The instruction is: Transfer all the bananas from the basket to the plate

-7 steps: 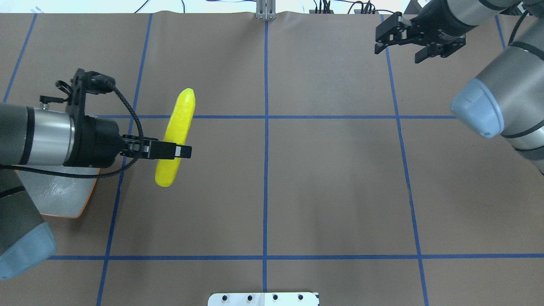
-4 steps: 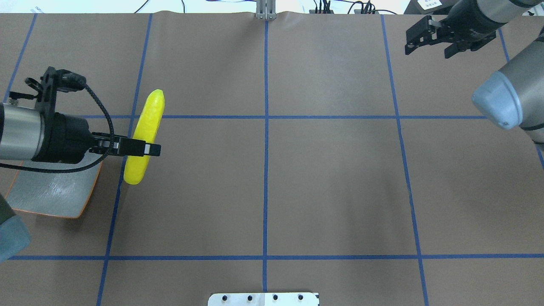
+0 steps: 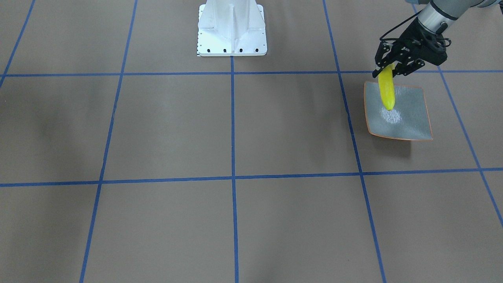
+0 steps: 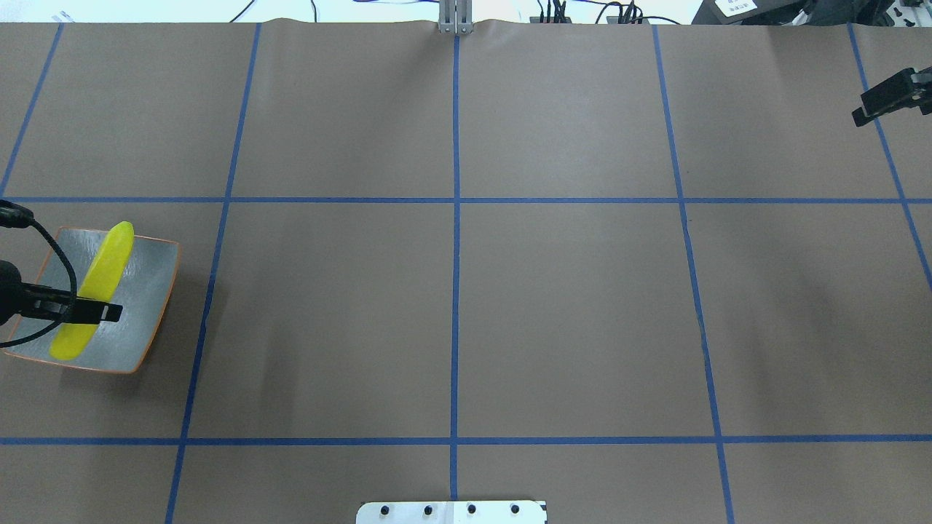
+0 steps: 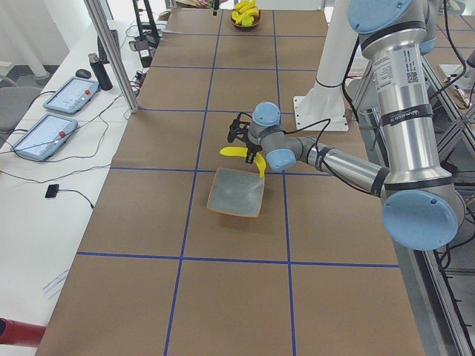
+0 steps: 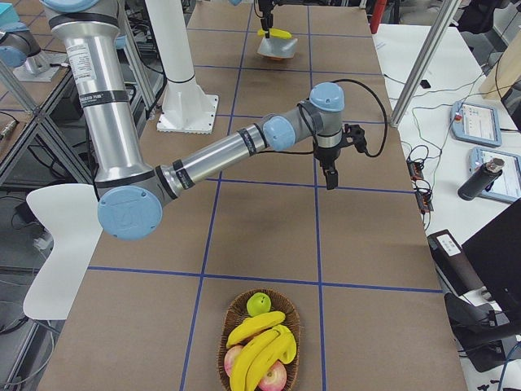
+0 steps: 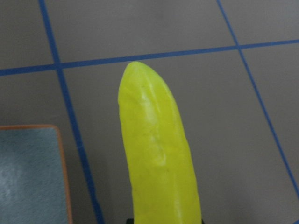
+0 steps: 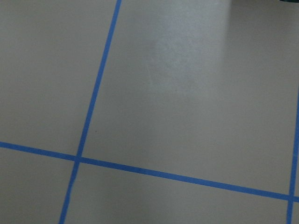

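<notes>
My left gripper [image 4: 87, 313] is shut on a bright yellow banana [image 4: 102, 276] and holds it crosswise just above the grey-blue, orange-rimmed plate [image 4: 149, 291] at the table's left edge. The front view shows the same gripper [image 3: 387, 70], banana [image 3: 387, 92] and plate [image 3: 410, 120]. The left wrist view shows the banana [image 7: 154, 154] and a plate corner [image 7: 28, 172]. The other bananas [image 6: 260, 346] lie in a wicker basket [image 6: 291, 308] at the far right end. My right gripper [image 4: 885, 98] is empty at the overhead view's right edge. One finger shows, standing alone, so it looks open.
The basket also holds red apples [image 6: 273, 376] and a green fruit [image 6: 259, 304]. The table is brown paper with blue tape lines [image 4: 456, 218]. The white robot base [image 3: 232, 29] stands at the near middle. Operators' tablets [image 5: 70, 95] lie on a side desk.
My left arm has carried the banana leftward from the open table to over the plate. My right arm has swung right, almost out of the overhead view.
</notes>
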`<state>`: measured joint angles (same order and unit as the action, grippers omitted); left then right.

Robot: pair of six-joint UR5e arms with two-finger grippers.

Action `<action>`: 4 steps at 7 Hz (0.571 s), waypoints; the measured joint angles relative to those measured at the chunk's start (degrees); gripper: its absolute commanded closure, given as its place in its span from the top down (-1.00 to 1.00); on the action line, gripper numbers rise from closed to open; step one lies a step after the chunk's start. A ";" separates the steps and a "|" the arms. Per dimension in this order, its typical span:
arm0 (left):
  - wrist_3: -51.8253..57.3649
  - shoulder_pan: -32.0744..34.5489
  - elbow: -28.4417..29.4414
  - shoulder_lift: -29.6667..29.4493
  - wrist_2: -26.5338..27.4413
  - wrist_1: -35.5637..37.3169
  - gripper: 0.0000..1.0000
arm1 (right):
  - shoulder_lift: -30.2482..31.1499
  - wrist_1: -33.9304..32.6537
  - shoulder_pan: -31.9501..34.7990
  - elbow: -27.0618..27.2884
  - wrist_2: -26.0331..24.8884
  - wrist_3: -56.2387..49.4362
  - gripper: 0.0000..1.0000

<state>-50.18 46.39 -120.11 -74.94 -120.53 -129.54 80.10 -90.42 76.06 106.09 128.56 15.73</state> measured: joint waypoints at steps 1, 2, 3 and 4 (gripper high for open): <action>0.74 -0.31 1.04 0.41 2.11 1.21 -0.91 | 2.65 0.04 1.86 -0.05 0.21 -4.69 1.00; 1.40 -0.50 2.50 0.29 3.35 1.69 -0.53 | 5.48 0.08 3.75 -0.10 0.61 -9.69 1.00; 2.28 -0.63 3.78 0.11 3.86 1.85 -0.13 | 8.23 0.12 5.57 -0.18 0.85 -14.61 1.00; 3.04 -0.98 4.93 -0.21 4.75 1.90 0.12 | 10.82 0.23 7.45 -0.84 0.94 -19.67 1.00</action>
<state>-47.15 45.42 -115.17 -75.15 -115.77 -127.64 90.93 -90.19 83.51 105.25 129.50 -3.94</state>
